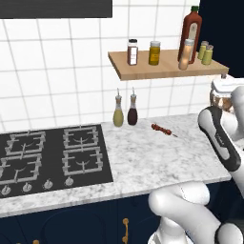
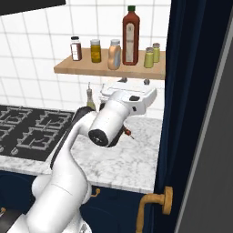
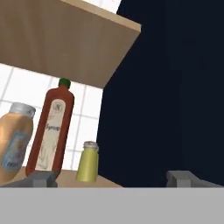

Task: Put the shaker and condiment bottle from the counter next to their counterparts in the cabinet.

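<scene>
1. As seen from the hand camera: gripper (image 3: 113, 177) jaws spread wide, nothing between them, fingertips (image 3: 41, 178) level with the shelf's front edge.
2. Kebab skewer (image 1: 163, 129) lying flat on counter (image 1: 157, 162), toward the back edge, right of the hob (image 1: 52, 155).
3. Two spouted cruets (image 1: 125, 113) upright at the counter's back edge, against the tiles.
4. On the cabinet (image 1: 157, 70), right end: condiment bottle (image 2: 114, 54) at the front edge, just beside tall red-brown bottle (image 2: 130, 36).
5. Shaker (image 2: 149, 58) near the shelf's right corner, touching or nearly touching its twin (image 2: 156, 52) behind it.
6. Two spice jars (image 1: 143, 52) at the shelf's left end.
</scene>
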Tool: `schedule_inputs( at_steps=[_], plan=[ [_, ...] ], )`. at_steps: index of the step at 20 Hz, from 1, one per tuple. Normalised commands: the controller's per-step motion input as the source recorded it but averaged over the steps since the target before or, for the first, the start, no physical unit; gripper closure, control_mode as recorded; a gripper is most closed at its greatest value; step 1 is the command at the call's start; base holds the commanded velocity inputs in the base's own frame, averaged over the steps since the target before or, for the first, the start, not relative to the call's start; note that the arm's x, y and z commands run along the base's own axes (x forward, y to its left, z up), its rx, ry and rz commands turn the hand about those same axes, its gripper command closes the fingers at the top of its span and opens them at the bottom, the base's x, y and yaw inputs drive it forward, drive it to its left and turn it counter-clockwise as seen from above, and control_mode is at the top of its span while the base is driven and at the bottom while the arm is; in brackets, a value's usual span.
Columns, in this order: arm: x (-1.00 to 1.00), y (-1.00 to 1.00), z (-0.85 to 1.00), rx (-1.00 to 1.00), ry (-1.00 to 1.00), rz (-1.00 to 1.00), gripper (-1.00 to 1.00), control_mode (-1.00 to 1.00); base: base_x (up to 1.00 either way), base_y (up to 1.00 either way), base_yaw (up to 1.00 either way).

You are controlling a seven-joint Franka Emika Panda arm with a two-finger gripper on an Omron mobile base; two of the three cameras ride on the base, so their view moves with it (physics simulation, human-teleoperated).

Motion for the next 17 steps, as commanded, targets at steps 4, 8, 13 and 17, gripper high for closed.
schedule_inputs(
  at_steps=[4, 8, 13, 17],
  plan=[
    [-1.0, 0.44, -0.08, -0.05, -0.11, 0.05, -1.0, -1.0, 0.0, 0.0, 0.0],
    [-1.0, 0.53, -0.14, -0.08, -0.1, 0.07, -1.0, -1.0, 0.0, 0.0, 0.0],
    [-1.0, 0.52, -0.2, -0.07, -0.07, 0.07, -1.0, -1.0, 0.0, 0.0, 0.0],
    [-1.0, 0.52, -0.21, -0.07, -0.06, 0.08, -1.0, -1.0, 0.0, 0.0, 0.0]
  ],
)
